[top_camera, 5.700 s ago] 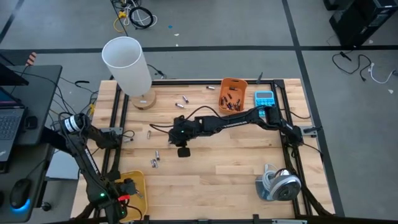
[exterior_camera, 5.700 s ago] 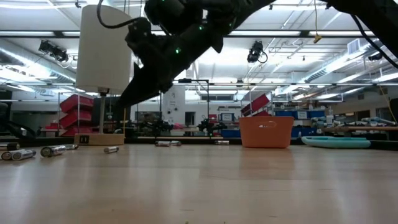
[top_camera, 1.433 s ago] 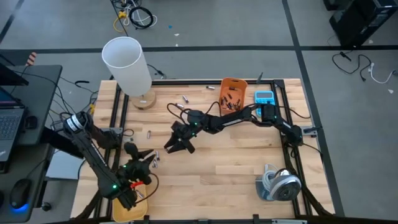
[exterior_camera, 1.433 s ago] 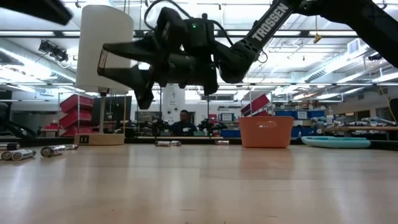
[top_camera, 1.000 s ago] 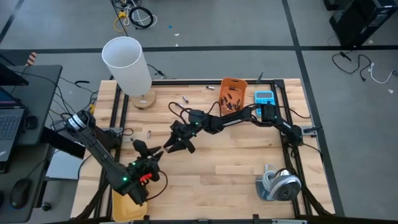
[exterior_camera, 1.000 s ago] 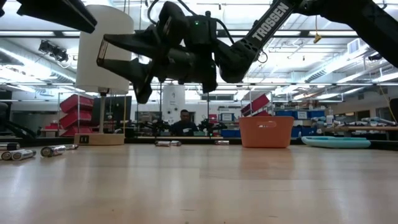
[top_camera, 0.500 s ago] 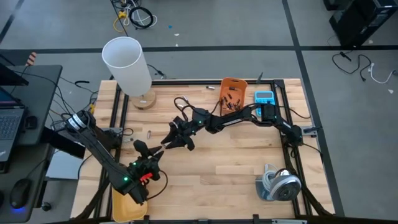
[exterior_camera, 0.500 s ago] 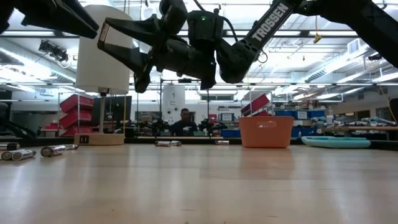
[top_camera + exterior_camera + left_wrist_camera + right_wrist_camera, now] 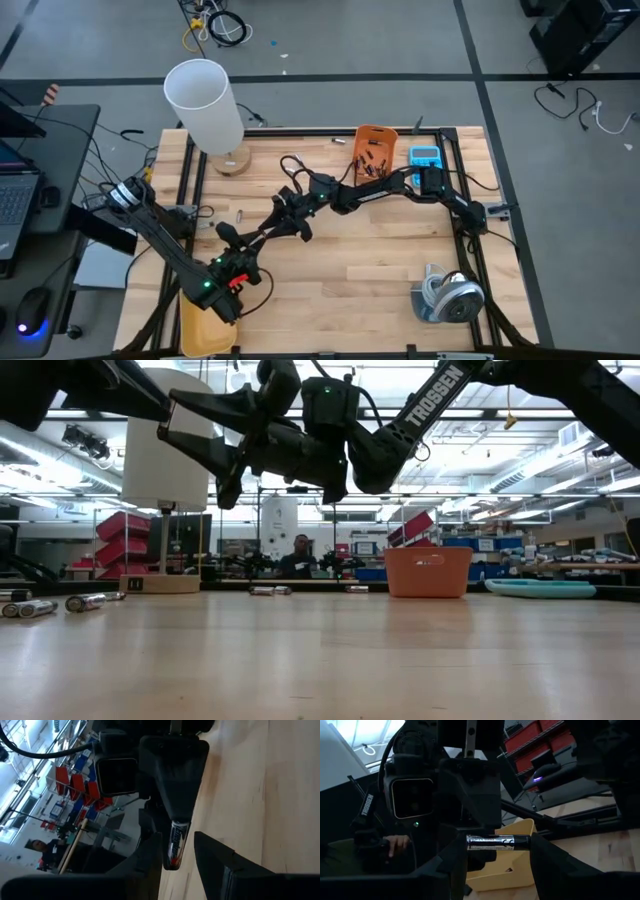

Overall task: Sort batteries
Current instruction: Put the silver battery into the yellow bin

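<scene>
My two grippers meet in mid-air over the table's left half. My right gripper is shut on a dark battery that lies level between its fingers. My left gripper faces it, open. Its fingers stand on either side of one end part of that battery, across its length. Whether they touch it I cannot tell. Loose batteries lie flat on the wood at the left, and more lie farther back. The orange bin holds several dark cells. My right gripper holds the battery lengthwise between its two fingers, one end against each finger. The fingers come in about level from the table's right side. The battery is lifted well clear of the table and stays level.
A yellow bin sits at the near left edge. A white lamp stands on its wooden base at the far left. The blue calculator lies beside the orange bin, and a grey tape-like object at the near right.
My right gripper has tipped its fingers up a lot, from pointing down to about level, still holding the battery level in the air. My left gripper has come in closer from the near left, rising, until its fingers stand around the battery.
</scene>
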Robot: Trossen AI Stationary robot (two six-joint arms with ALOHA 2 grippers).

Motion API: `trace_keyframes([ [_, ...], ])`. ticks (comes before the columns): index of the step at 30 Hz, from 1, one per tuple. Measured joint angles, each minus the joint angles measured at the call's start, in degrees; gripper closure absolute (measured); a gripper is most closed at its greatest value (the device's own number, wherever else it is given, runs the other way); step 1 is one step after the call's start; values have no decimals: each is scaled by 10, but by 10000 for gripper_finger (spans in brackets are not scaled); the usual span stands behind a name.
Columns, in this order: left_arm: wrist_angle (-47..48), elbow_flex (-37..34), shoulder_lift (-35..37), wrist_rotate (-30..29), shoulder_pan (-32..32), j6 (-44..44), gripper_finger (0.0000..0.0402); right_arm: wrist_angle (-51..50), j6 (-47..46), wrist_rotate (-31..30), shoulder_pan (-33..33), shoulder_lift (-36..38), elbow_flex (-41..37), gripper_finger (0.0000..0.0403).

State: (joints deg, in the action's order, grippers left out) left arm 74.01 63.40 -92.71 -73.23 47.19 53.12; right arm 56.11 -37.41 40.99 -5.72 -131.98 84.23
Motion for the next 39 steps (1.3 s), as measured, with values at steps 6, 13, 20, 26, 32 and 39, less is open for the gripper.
trace_keyframes([
  [6,-2,0,0,0,-8,0,286,0,1,0,0,0,0,235],
  [13,-5,0,0,0,-7,0,286,0,5,0,0,0,0,235],
  [20,-5,0,0,-3,-7,0,290,0,10,0,0,0,0,235],
  [26,-5,0,0,-4,-7,0,328,0,12,0,1,0,0,235],
  [32,-4,0,0,-4,-7,0,366,0,14,0,1,0,0,235],
  [39,-4,0,0,-3,-7,0,376,0,22,0,1,0,0,223],
])
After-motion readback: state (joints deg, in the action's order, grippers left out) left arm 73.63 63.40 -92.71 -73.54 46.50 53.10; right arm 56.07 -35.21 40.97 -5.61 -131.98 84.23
